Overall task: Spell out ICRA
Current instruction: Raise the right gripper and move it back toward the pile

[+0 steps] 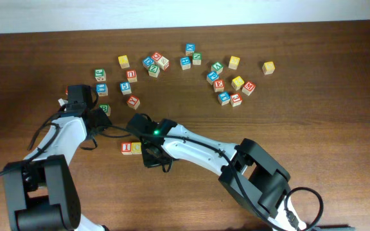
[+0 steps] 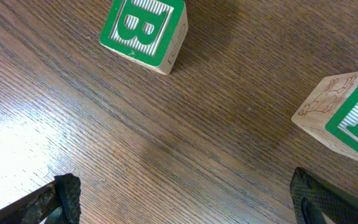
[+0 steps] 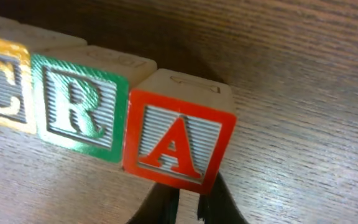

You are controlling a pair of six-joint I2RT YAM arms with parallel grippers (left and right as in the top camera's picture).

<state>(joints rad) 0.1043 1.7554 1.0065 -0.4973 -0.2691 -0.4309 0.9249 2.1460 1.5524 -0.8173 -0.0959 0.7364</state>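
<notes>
In the right wrist view a yellow-bordered C cube [image 3: 2, 90], a green R cube [image 3: 79, 115] and a red A cube [image 3: 179, 140] lie side by side in a row. The A cube is turned slightly out of line. My right gripper [image 3: 188, 196] is shut, its fingertips pressed close together right against the A cube's near side, gripping nothing. Overhead, the red I cube [image 1: 126, 148] and the yellow cube [image 1: 136, 148] show left of the right gripper [image 1: 149, 151], which hides the R and A. My left gripper [image 1: 101, 117] hangs open over bare wood [image 2: 185, 199].
A green B cube [image 2: 143, 31] and a second green cube [image 2: 344, 118] lie just ahead of the left gripper. Several spare letter cubes are scattered across the far table, one group at the left [image 1: 128, 77] and one at the right [image 1: 227, 83].
</notes>
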